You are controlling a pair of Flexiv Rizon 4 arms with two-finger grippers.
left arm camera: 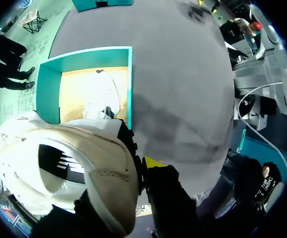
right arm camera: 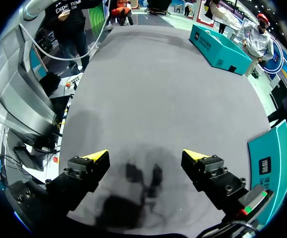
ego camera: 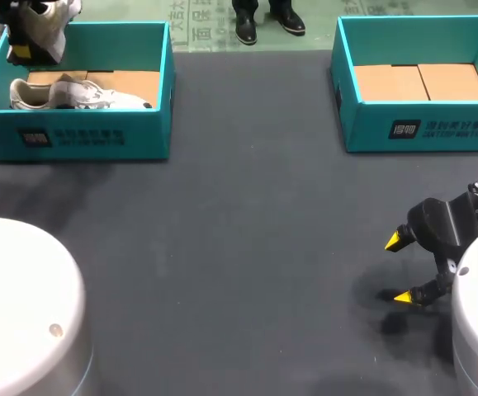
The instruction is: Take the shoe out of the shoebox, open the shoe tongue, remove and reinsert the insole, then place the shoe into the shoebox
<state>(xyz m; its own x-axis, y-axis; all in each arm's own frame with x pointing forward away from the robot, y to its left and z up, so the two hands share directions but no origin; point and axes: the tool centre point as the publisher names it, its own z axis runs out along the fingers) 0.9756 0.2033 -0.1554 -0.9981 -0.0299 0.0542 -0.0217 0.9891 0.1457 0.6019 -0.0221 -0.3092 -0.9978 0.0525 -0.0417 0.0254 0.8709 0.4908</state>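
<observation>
Far-left on the bench [ego camera: 222,206], the head and wrist views show left claw [left arm camera: 136,171] seemingly pinching the shoe [left arm camera: 93,163]; right claw [ego camera: 399,269] spread wide.

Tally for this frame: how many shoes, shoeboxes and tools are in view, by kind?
Shoes: 2 (held shoe, boxed shoe)
Shoeboxes: 2 (left box, right box)
Tools: 2 (left tool, right tool)
Total: 6
</observation>
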